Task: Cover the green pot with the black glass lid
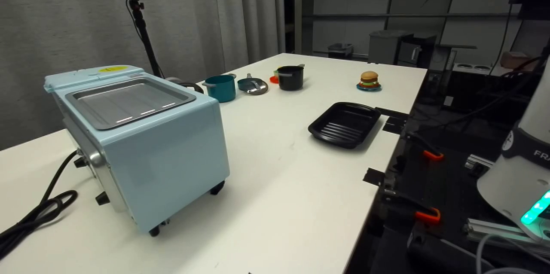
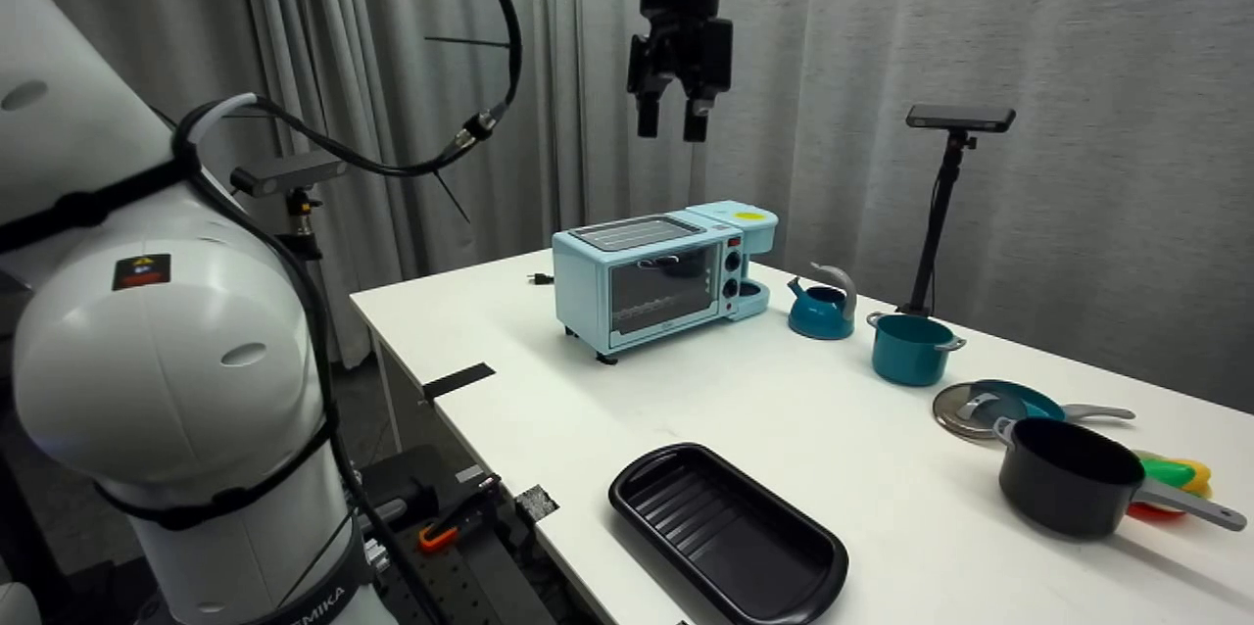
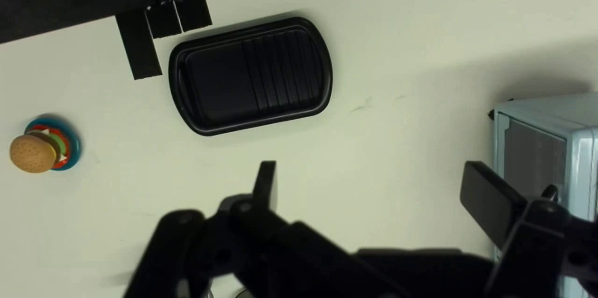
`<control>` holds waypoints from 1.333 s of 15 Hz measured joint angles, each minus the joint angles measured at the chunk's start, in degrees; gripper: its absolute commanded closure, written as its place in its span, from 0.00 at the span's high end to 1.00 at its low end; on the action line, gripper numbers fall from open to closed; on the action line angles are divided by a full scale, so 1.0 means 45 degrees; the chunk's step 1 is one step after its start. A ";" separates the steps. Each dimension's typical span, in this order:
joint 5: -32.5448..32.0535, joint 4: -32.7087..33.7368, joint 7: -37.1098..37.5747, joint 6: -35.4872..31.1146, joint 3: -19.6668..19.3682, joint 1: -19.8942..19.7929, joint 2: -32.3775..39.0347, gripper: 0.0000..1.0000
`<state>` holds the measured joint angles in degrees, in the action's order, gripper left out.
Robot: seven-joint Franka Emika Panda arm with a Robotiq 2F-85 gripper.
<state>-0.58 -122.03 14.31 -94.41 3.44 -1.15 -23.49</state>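
The green pot (image 2: 909,351) is teal, round and stands upright without a cover near the table's far side. It also shows in an exterior view (image 1: 222,88). The black glass lid (image 2: 962,411), with a greyish glassy middle, lies beside the pot and partly over a small teal pan. It also shows in an exterior view (image 1: 258,87). My gripper (image 2: 671,120) hangs high above the table, well apart from both. In the wrist view the gripper (image 3: 369,188) is open with nothing between its fingers. The pot does not show there.
A pale-blue oven (image 2: 666,282) stands at one end, with a teal kettle (image 2: 821,313) beside the pot. A black pot (image 2: 1063,478) and teal pan (image 2: 1024,397) are near the lid. A black ridged tray (image 3: 252,76) and toy burger (image 3: 44,146) are nearer the robot's edge.
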 measured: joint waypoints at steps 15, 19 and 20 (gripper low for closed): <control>-0.0387 0.1340 0.0047 -0.0035 -0.0171 -0.0126 0.1172 1.00; -0.0387 0.2625 0.0057 -0.0030 -0.0385 -0.0201 0.2443 1.00; -0.0387 0.3012 0.0057 -0.0030 -0.0454 -0.0227 0.2878 1.00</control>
<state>-2.32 -108.48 14.56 -94.55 1.40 -2.18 -10.54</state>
